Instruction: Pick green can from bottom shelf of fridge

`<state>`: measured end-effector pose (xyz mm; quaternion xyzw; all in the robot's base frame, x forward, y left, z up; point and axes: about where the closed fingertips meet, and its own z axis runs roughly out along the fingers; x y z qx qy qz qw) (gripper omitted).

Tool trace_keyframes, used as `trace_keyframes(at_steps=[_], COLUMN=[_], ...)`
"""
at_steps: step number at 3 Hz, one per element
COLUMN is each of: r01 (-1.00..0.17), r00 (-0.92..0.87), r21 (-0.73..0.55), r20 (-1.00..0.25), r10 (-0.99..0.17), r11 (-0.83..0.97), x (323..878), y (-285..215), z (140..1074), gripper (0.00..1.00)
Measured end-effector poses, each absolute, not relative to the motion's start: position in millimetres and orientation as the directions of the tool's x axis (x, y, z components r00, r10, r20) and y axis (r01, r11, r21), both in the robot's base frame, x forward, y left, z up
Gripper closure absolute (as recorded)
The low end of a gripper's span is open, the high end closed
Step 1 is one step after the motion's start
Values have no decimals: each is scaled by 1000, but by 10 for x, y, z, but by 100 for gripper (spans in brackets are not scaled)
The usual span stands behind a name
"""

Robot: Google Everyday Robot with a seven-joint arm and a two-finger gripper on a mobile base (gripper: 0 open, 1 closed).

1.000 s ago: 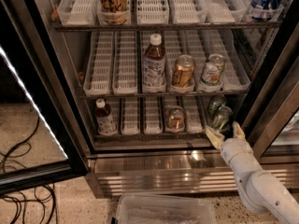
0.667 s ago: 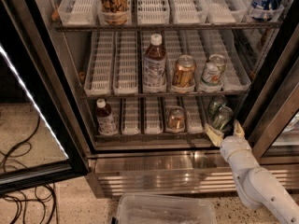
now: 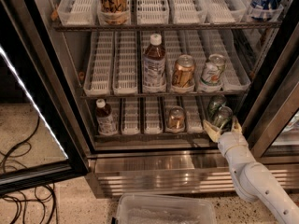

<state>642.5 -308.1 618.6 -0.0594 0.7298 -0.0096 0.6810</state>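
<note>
The fridge point(image 3: 140, 167) stands open with its ribbed steel base in front of me. On the bottom shelf point(image 3: 140, 135) two green cans stand at the far right, one point(image 3: 222, 116) in front and one point(image 3: 216, 102) behind it. My gripper point(image 3: 223, 126) reaches up from the lower right on a white arm. Its fingers are spread, one on each side of the front green can's base. A copper-brown can point(image 3: 176, 118) stands to the left of them, and a dark bottle point(image 3: 105, 118) at the shelf's left end.
The middle shelf holds a tea bottle point(image 3: 154, 63), a copper can point(image 3: 182, 72) and a white-labelled can point(image 3: 212, 71). The black-framed glass door point(image 3: 32, 106) hangs open on the left. A clear plastic bin point(image 3: 163, 210) sits on the floor below. Cables point(image 3: 18, 195) lie at lower left.
The gripper and arm have moved slightly left and forward, so the fingers now sit around the front green can's base. The cans have not moved.
</note>
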Motion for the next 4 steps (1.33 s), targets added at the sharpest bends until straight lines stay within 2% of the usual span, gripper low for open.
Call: trace_keyframes(at_steps=[4], r01=[8], r00=[-15], r21=[-161], r20=[-987], r10=[-161], r11=[987], x=[6753], y=[-3257], z=[6194], gripper=[23])
